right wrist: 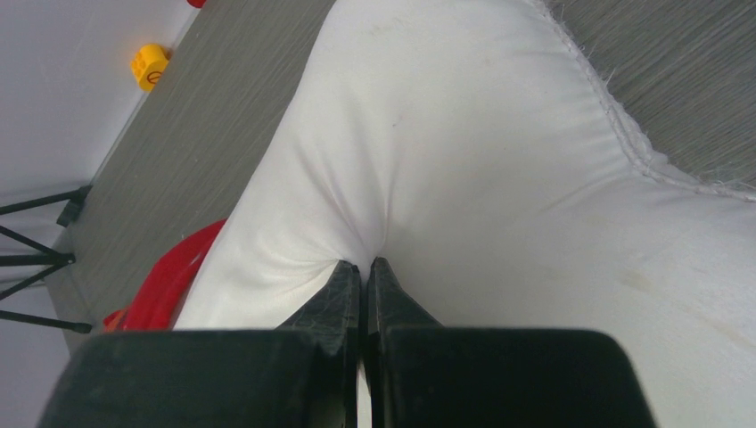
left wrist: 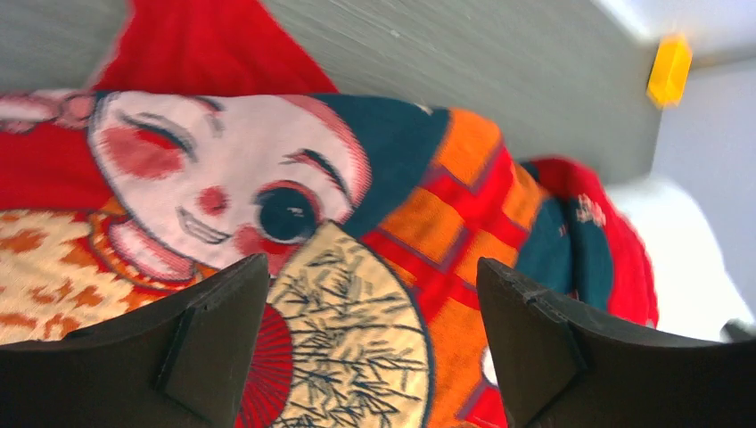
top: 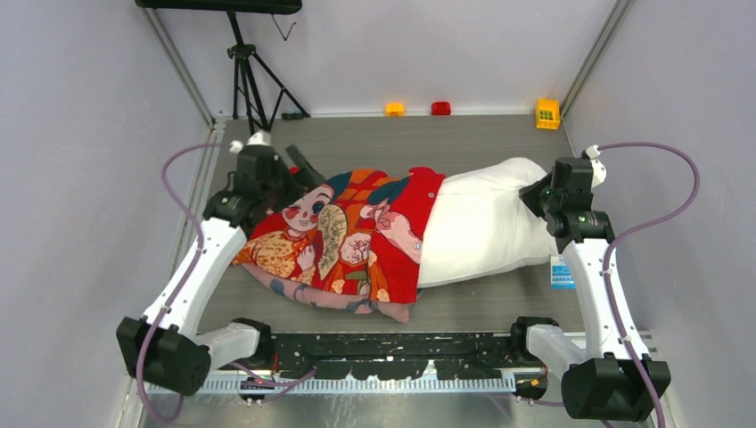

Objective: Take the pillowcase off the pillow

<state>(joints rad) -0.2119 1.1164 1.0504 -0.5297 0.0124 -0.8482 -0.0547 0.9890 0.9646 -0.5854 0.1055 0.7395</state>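
The red printed pillowcase (top: 357, 234) covers the left half of the white pillow (top: 481, 223), whose right half is bare, its end held up off the table. My left gripper (top: 303, 171) is open just above the pillowcase's far left end; in the left wrist view its fingers (left wrist: 214, 330) stand wide apart over the printed cover (left wrist: 357, 223), holding nothing. My right gripper (top: 535, 194) is shut on a pinch of the pillow's cloth at its right end; the right wrist view shows the white fabric (right wrist: 464, 160) puckered at the closed fingertips (right wrist: 343, 276).
A small blue tag (top: 562, 272) lies by the right arm. Yellow (top: 394, 109), red (top: 440, 108) and yellow-green (top: 547, 113) blocks sit along the back wall. A black tripod (top: 245, 71) stands at the back left. Grey walls enclose both sides.
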